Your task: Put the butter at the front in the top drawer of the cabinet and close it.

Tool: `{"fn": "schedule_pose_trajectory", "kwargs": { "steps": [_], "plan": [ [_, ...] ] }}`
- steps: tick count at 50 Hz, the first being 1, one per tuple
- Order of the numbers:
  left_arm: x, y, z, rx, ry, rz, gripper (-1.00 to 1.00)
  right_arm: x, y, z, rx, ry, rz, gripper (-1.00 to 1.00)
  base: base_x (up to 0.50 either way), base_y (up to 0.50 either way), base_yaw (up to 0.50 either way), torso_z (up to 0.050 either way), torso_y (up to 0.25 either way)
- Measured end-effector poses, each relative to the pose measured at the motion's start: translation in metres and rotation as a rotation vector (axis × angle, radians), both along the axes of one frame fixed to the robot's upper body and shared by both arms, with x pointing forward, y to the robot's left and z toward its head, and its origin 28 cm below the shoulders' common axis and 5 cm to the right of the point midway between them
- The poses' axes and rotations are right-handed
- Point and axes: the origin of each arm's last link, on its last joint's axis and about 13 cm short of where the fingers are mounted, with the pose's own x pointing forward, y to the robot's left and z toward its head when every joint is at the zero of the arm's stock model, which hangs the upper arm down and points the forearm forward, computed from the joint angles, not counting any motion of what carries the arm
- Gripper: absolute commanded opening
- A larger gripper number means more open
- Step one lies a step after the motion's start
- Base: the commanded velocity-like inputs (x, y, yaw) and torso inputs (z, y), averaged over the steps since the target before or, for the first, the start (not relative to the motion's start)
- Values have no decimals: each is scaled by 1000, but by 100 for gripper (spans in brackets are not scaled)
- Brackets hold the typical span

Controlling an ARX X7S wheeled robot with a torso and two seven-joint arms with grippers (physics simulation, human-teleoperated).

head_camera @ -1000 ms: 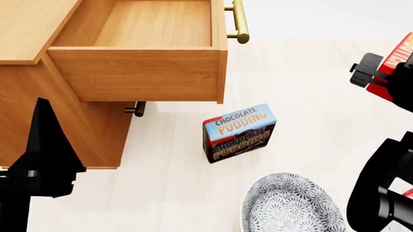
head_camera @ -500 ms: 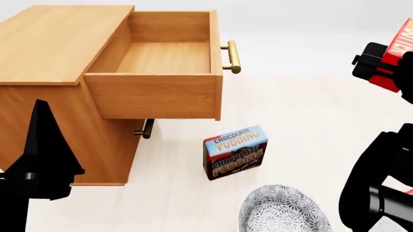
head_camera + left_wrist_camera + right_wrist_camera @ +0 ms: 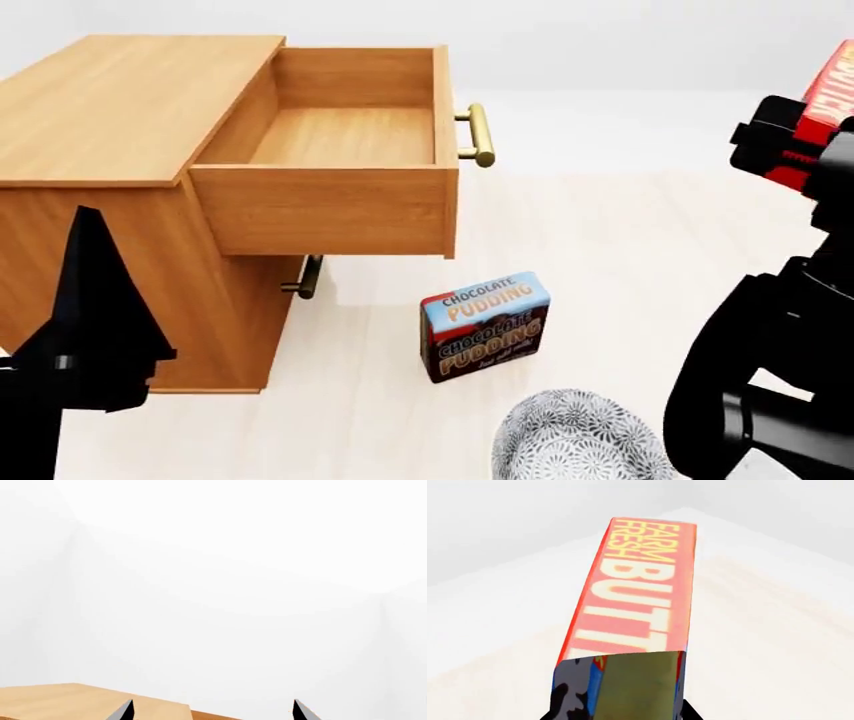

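Observation:
My right gripper [image 3: 798, 142] hangs high at the right, shut on the red butter box [image 3: 833, 92]. In the right wrist view the butter box [image 3: 639, 595] reads "FARM FRESH BUTTER" and sticks out from the right gripper [image 3: 620, 716] over the pale floor. The cabinet [image 3: 120, 110] stands at the left with its top drawer [image 3: 340, 140] pulled out and empty, brass handle [image 3: 479, 135] toward the right. The butter is well to the right of the drawer. My left gripper [image 3: 212, 714] is open and empty in front of the cabinet's near side.
A chocolate pudding box [image 3: 485, 325] stands on the floor below the open drawer's front. A patterned grey bowl [image 3: 574, 440] lies near the bottom edge. The lower drawer's handle [image 3: 307, 277] shows under the top drawer. My left arm [image 3: 87, 330] is dark at the lower left.
The head view has shifted, so the cabinet, pudding box and bowl sit lower and look farther off. The right gripper still holds the butter at the upper right.

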Motion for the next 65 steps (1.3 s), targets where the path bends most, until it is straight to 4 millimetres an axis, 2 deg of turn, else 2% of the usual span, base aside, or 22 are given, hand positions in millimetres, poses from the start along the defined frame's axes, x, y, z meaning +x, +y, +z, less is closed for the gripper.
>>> {"fn": "schedule_pose_trajectory", "kwargs": {
  "steps": [11,26,43,52,65],
  "plan": [
    [0,-1,0,1,3,-4,100,-24,3,0,-24,-29,50,-100,0,0,0,0,237],
    [1,-1,-3,1,10,-2,100,-54,17,-1,-112,-63,168,-100,0,0,0,0,0],
    [1,-1,-6,-2,22,-7,100,-84,22,-26,-338,-158,367,-100,0,0,0,0,2],
    [1,-3,-7,0,27,-12,100,-92,20,-37,-468,-208,455,-100,0,0,0,0,1],
    [0,-5,-7,4,36,-23,100,-90,23,-48,-566,-258,594,-100,0,0,0,0,2]
  ]
}}
